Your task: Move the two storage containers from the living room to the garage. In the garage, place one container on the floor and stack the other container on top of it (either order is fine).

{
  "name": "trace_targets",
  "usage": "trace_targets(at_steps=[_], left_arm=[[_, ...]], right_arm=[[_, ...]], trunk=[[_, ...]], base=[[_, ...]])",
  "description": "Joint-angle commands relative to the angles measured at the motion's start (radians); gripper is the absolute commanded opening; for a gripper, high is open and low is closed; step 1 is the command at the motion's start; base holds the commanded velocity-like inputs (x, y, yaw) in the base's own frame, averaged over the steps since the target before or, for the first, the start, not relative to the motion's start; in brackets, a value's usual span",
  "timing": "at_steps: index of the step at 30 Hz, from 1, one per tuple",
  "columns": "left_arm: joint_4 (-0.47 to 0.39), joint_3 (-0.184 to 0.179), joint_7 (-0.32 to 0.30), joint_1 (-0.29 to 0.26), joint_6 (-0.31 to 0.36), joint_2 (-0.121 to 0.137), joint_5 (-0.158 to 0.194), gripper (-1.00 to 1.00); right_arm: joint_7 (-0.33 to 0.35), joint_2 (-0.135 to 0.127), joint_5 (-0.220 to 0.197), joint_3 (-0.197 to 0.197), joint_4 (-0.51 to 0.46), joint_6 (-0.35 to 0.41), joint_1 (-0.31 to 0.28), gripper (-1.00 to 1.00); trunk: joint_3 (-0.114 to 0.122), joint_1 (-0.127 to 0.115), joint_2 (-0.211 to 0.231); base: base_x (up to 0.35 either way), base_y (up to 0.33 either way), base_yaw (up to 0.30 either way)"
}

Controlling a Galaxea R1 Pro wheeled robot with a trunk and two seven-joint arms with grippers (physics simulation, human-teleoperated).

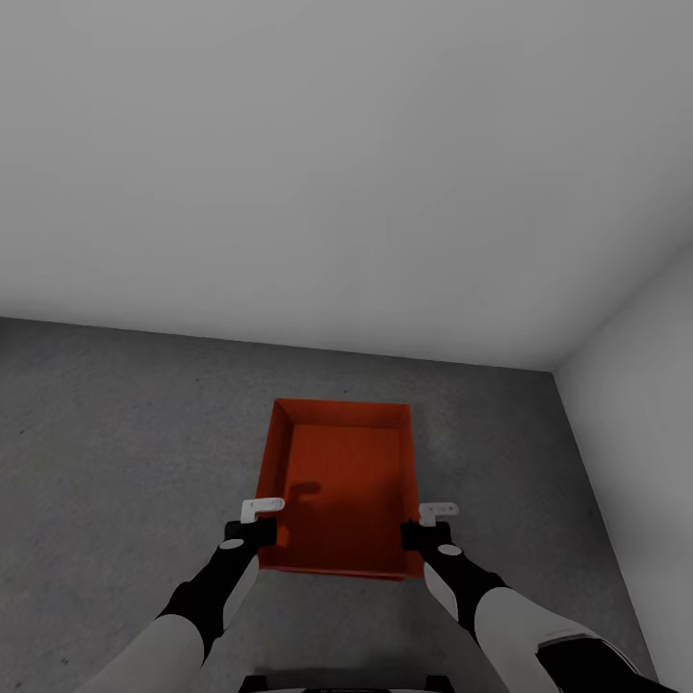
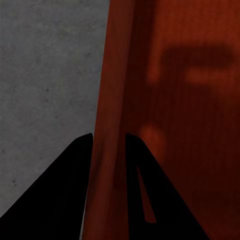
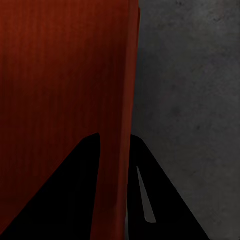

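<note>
Container (image 1: 342, 486) lengthwise away from robot; left pincer (image 1: 252, 527), right pincer (image 1: 425, 530) clamp its side walls.

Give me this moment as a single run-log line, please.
garage floor | left gripper, right gripper shut on storage container walls | near wall corner

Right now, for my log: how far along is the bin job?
One orange bin has reached the garage, over grey concrete floor near a pale wall. The left gripper and right gripper each clamp a side wall. Whether it rests on the floor is unclear. Still left: a second bin stacked with it.
</note>
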Motion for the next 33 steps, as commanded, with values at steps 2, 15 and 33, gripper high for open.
trace_targets(at_steps=[2, 15, 33], left_arm=[[0.001, 0.013, 0.057, 0.000, 0.008, 0.000, 0.068, -1.00], [0.004, 0.012, 0.056, 0.000, 0.007, 0.000, 0.068, -1.00], [0.009, 0.010, 0.057, 0.000, 0.007, -0.006, 0.067, -1.00]], right_arm=[[-0.076, 0.000, 0.002, -0.038, -0.003, -0.013, -0.001, -1.00], [-0.076, 0.000, 0.002, -0.038, -0.004, -0.013, -0.001, -1.00], [-0.076, -0.001, 0.003, -0.038, -0.004, -0.013, -0.001, -1.00]], trunk=[[-0.001, 0.000, -0.001], [-0.001, 0.000, -0.001], [-0.001, 0.000, -0.001]], base=[[0.000, 0.000, 0.000], [0.000, 0.000, 0.000], [0.000, 0.000, 0.000]])
